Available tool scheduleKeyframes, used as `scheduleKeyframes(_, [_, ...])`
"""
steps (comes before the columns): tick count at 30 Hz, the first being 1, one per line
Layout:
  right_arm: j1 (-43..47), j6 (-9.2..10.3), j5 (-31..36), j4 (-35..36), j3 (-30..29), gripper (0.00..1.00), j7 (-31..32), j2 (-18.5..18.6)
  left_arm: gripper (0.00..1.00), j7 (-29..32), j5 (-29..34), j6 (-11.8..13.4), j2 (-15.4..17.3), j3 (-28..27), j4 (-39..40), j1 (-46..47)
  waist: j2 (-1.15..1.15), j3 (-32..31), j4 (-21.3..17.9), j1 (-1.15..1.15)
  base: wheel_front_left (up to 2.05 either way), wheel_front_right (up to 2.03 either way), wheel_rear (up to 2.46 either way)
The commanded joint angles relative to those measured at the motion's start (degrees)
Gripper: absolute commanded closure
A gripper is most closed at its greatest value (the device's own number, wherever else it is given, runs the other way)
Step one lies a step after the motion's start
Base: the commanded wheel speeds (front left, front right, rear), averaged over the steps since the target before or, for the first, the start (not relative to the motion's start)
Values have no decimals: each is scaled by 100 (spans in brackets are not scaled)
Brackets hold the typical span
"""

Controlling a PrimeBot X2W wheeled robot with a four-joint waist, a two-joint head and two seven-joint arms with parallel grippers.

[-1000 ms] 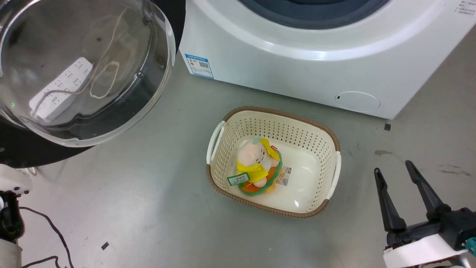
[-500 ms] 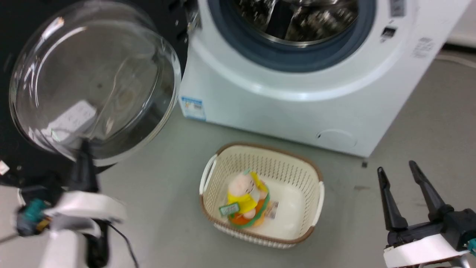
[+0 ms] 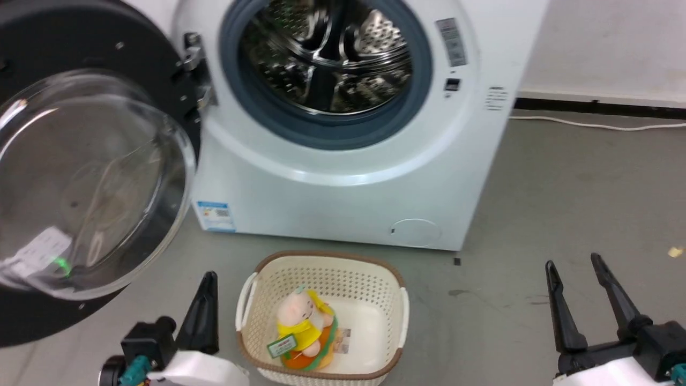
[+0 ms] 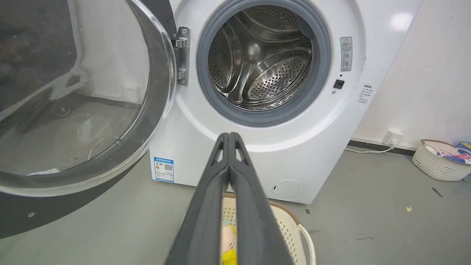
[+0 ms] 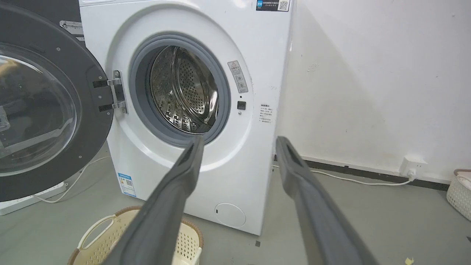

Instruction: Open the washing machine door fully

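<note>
Up tilts the head camera, bringing the drum (image 3: 327,53) into sight, and the left gripper (image 3: 210,276) has come in low, fingers pressed together. Above-left of it the washing machine door (image 3: 80,177) hangs swung wide, untouched. Off to its right, the right gripper (image 3: 572,260) sits spread and empty. Opening looks nearly done; any remaining swing calls for a leftward nudge on the door's rim.

The washing machine door (image 3: 91,177) is hanging out to the left of the washing machine (image 3: 348,177), and the basket (image 3: 321,276) is sitting just before the machine with the plush toy (image 3: 300,327) lying in it. My left gripper (image 3: 209,276) is hovering before the machine's left corner, my right gripper (image 3: 572,261) before it and well off to its right, and a second basket (image 4: 438,165) is standing farther right.
</note>
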State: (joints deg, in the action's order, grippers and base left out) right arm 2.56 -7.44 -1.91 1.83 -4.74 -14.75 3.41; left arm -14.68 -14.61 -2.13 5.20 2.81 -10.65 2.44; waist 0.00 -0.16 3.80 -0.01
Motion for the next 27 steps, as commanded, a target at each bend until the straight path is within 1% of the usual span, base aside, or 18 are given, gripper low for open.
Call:
scheduleKeyframes(1, [113,-5,1,-30,11,0,-25,-35,100,-31,64,18,-37,-5,61,-129,0,-95,-163,1,0,0,0])
scheduleKeyframes(5, [196,-5,11,-54,46,0,-25,-44,100,-31,197,-4,-97,53,109,-325,0,-135,-261,1,0,0,0])
scheduleKeyframes(6, [214,-5,12,-61,50,0,-25,-45,96,-31,227,8,-111,61,107,-364,0,-141,-275,1,0,0,0])
scheduleKeyframes(7, [228,-5,12,-70,51,0,-25,-46,24,-31,274,13,-121,79,101,-392,0,-147,-289,1,0,0,0])
scheduleKeyframes(8, [241,-5,10,-81,51,0,-25,-48,0,-31,321,22,-131,98,88,-417,0,-155,-301,1,0,0,0])
scheduleKeyframes(17, [271,-5,-56,-237,67,0,-25,-52,0,-31,644,76,-193,283,91,-470,0,-169,-309,1,0,0,0])
scheduleKeyframes(27, [264,-5,-76,-374,104,0,-25,-53,0,-31,670,45,-218,211,140,-436,0,-181,-277,1,0,0,0])
